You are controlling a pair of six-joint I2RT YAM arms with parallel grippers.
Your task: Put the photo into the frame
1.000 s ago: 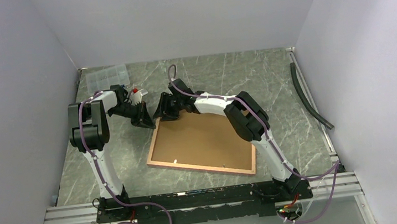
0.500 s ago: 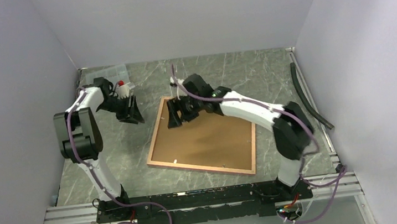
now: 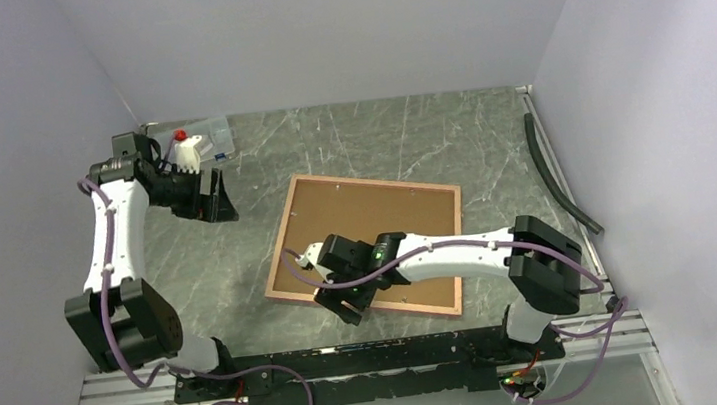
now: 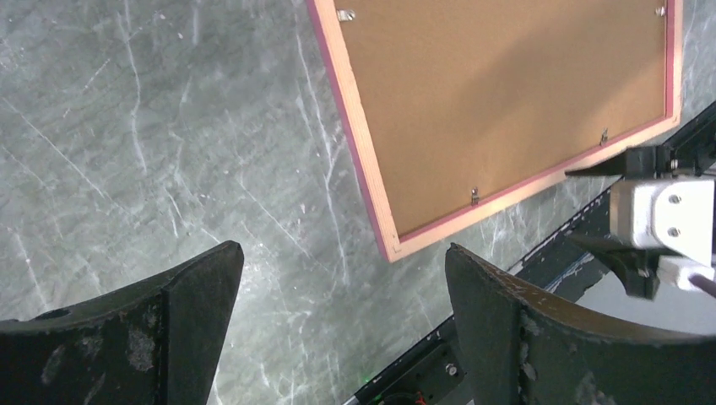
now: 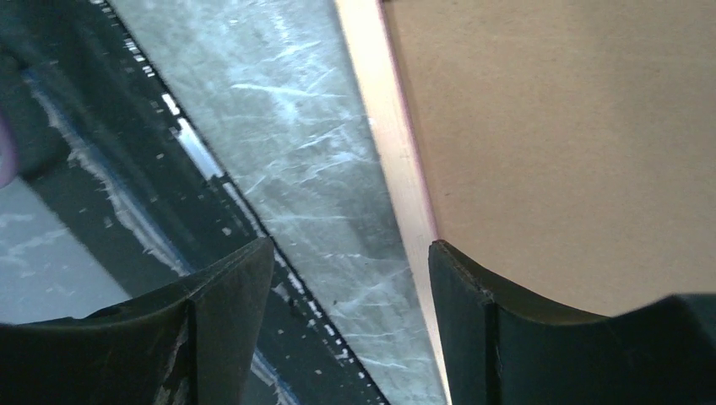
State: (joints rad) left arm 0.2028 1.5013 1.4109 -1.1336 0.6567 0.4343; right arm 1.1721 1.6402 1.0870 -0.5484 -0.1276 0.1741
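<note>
The frame [image 3: 282, 239] lies flat on the table [image 3: 191, 270], back side up, with the brown board [image 3: 376, 216] sitting inside it. The top view shows all of it at once, in the middle of the table and turned a bit. It also shows where both my arms are. My left gripper [image 3: 216, 203] hangs at the far left, well apart from the frame. My right gripper [image 3: 347, 306] is over the frame's near edge, close to its near left corner. From up there I cannot tell how my fingers stand.

My left wrist view shows that better. My left fingers [image 4: 169, 321] are spread wide with nothing between them, only the table far below. This view also shows little metal clips [image 4: 474, 196] along the inside of the rim, and a thin pink line down the frame's outer side. The top view is too small for those.

My right wrist view is very close. My right fingers [image 5: 211, 329] are apart too and hold nothing. The pale wood rim runs between them. One finger is over the board, the other is over the table beside the black rail [image 5: 101, 169]. I cannot tell if they touch.
</note>
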